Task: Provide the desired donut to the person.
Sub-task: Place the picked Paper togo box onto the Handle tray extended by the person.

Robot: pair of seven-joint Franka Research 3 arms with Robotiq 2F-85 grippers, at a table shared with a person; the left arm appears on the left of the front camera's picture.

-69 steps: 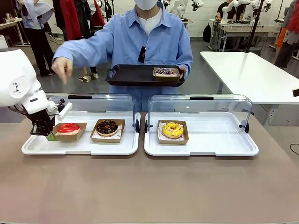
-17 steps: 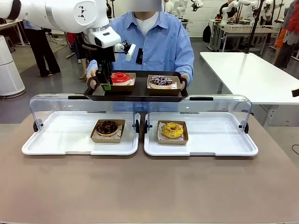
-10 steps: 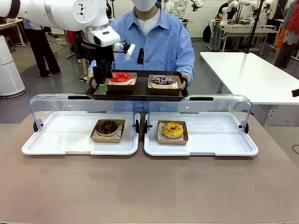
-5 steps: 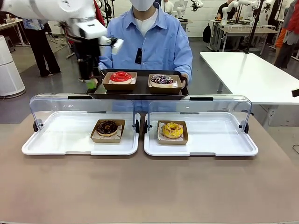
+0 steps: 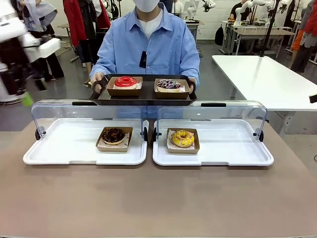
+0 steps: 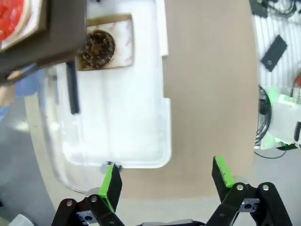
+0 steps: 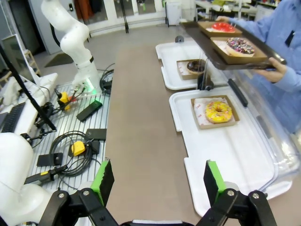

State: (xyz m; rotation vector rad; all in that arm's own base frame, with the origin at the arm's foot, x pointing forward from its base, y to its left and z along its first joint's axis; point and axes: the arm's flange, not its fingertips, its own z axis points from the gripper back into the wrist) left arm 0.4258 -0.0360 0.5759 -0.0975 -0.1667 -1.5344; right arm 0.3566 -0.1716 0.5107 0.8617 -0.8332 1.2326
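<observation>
Front view: The person (image 5: 148, 44) stands at the far side of the table (image 5: 158, 198) and holds a dark serving tray (image 5: 142, 97) with both hands. On this tray sit two cardboard boxes side by side. The left box holds the red donut (image 5: 125, 81); the right box holds a donut with dark sprinkles (image 5: 169, 84). Below, on the table, two white trays with raised clear lids stand next to each other. The left white tray (image 5: 74, 153) carries a chocolate donut (image 5: 113, 135) in a box. The right white tray (image 5: 237, 153) carries a yellow donut (image 5: 183, 138) in a box. The left gripper (image 5: 25, 94) is blurred at the left edge, above the corner of the left tray and apart from the serving tray; nothing hangs from it.

Left wrist view: The left gripper (image 6: 167, 176) has its jaws spread wide with nothing between the green pads. Below it lie the table and the left white tray (image 6: 141, 141), with the chocolate donut (image 6: 98, 48) in its box. The red donut (image 6: 11, 19) shows at the top left corner, on the dark tray.

Right wrist view: The right gripper (image 7: 157, 181) has its jaws spread wide and holds nothing. It hangs over the table, near the right white tray (image 7: 235, 155). The yellow donut (image 7: 218, 111) lies in that tray. Farther off, the person's hand (image 7: 277, 66) supports the serving tray (image 7: 244, 59) bearing the red donut (image 7: 223, 27) and the sprinkled donut (image 7: 240, 45).
</observation>
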